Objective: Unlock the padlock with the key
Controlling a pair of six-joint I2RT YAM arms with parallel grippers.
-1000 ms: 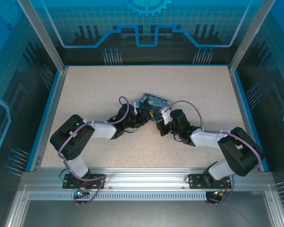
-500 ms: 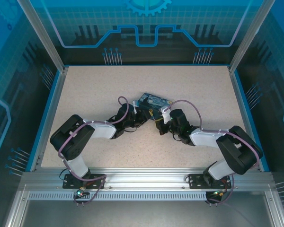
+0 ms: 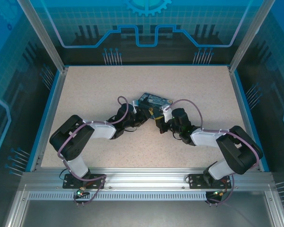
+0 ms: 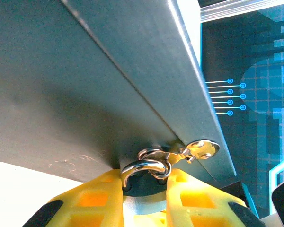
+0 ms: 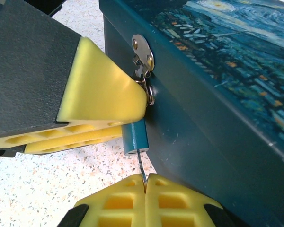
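Your left gripper [image 4: 145,182] is clamped on the padlock [image 5: 135,138], which hangs by its shackle from the hasp [image 5: 143,53] on the tin [image 5: 217,94]. Your right gripper [image 5: 145,178] is pinched together on the key [image 5: 142,165], blade meeting the lock's underside; how deep it sits, I can't tell. Careful: that key looks thin, so an off-axis twist could bend it or slip it through the pads, and a hard push could shove the tin.

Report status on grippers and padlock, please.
Left gripper clamps small blue-bodied padlock, shackle through hasp of painted tin. Right gripper shut on thin metal key, tip at keyhole. Nothing obstructing.
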